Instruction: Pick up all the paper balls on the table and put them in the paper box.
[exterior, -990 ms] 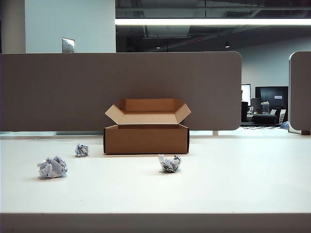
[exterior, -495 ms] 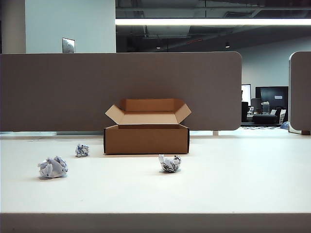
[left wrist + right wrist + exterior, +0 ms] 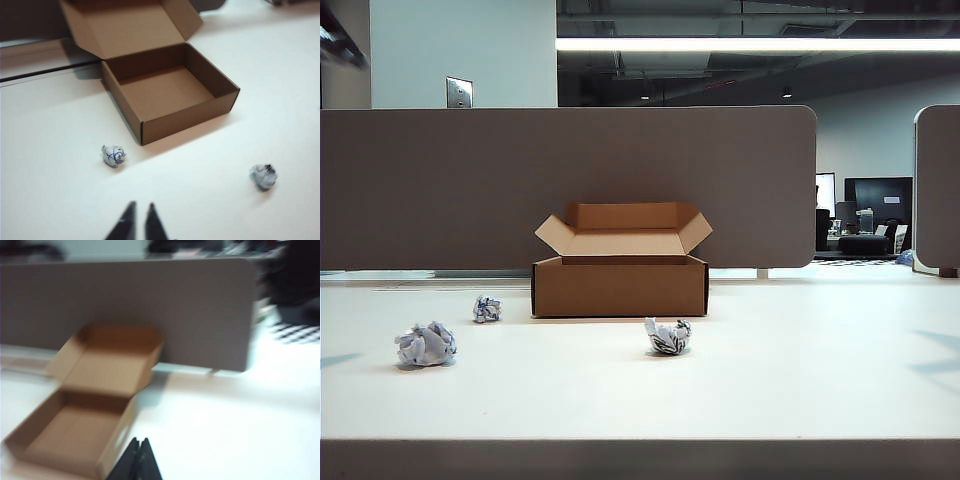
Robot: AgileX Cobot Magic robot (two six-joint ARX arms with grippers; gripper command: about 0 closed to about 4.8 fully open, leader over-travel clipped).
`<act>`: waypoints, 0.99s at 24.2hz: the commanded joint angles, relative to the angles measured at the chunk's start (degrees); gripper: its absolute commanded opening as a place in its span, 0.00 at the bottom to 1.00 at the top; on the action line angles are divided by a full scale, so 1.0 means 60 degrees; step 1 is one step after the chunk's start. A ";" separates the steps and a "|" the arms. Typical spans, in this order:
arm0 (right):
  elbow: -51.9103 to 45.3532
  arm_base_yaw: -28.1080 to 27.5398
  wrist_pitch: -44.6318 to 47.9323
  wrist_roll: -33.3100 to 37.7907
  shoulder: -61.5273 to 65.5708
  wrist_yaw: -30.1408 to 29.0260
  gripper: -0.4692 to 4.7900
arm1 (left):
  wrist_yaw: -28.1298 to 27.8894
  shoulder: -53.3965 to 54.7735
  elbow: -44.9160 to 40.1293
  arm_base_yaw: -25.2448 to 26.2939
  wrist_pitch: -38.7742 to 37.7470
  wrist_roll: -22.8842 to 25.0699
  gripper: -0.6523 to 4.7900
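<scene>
Above the surface (image 3: 770, 390), left gripper (image 3: 140, 212): fingers nearly closed on nothing, seen by the left wrist and exterior views, short of the paper balls.
Right gripper (image 3: 139, 447): fingers clenched and empty, high above the table.
Change: a dark blur at the exterior view's upper left corner and faint shadows at both sides, absent a second ago; an approach is judged begun.
Paper balls: left ball (image 3: 425, 345), small ball (image 3: 487, 309), printed ball (image 3: 668, 336) unmoved, all outside the box.
Views: the box's empty interior is shown only by the wrist views; all three balls only by the exterior view.

Each gripper (image 3: 139, 220) (image 3: 139, 458) has slim, pointed black fingers.
</scene>
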 commanded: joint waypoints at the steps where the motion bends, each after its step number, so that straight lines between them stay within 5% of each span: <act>1: 0.0583 0.0637 0.0069 -0.0255 0.1177 -0.0634 0.08 | -0.0011 0.0703 0.0062 -0.0251 0.0189 0.0710 0.27; 5: 0.0958 0.1257 0.0062 -0.0299 0.2619 -0.0976 0.16 | 0.0007 0.1461 0.0058 -0.0382 0.0055 0.0714 0.41; 11: 0.1286 0.2331 0.0171 -0.0492 0.4513 -0.1246 0.66 | 0.0018 0.2390 0.0058 -0.0652 -0.0164 0.1373 0.54; 16: 0.1286 0.2903 0.0521 -0.0492 0.5329 -0.1239 0.96 | -0.0160 0.3271 0.0058 -0.1053 -0.0288 0.2218 0.58; 18: 0.1286 0.3286 0.0561 -0.0503 0.5767 -0.1111 0.99 | -0.0594 0.4025 0.0058 -0.1395 -0.0463 0.2779 0.71; 24: 0.1282 0.3832 0.0474 -0.0495 0.6466 -0.0484 0.99 | -0.1275 0.4998 0.0062 -0.1690 -0.0211 0.3067 0.71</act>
